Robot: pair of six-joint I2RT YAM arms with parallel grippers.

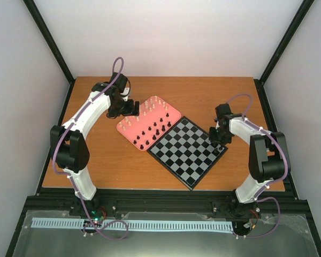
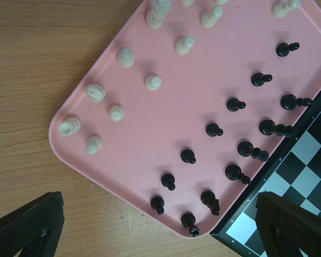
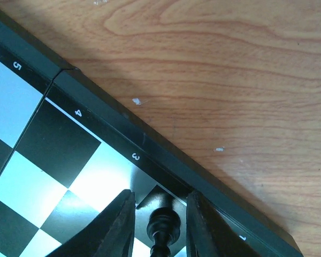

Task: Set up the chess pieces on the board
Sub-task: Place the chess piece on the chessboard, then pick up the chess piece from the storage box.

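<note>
**Black piece (image 3: 163, 220) on an edge square of the board (image 1: 187, 152), the right gripper (image 3: 160, 195) astride it.**

The piece stands upright just inside the board's rim, past the rim mark 3 and near the right corner. The gripper's fingers sit a little apart on either side, seemingly with a thin gap on each flank, though the close view makes this hard to judge. Most of the other chess pieces, black (image 2: 241, 147) and cream (image 2: 125, 56), stand on the pink tray (image 2: 150, 134), which touches the board's far-left edge on the wooden table (image 1: 107, 160). The left gripper (image 2: 159, 198) hovers above the tray, its jaws wide apart.
</note>
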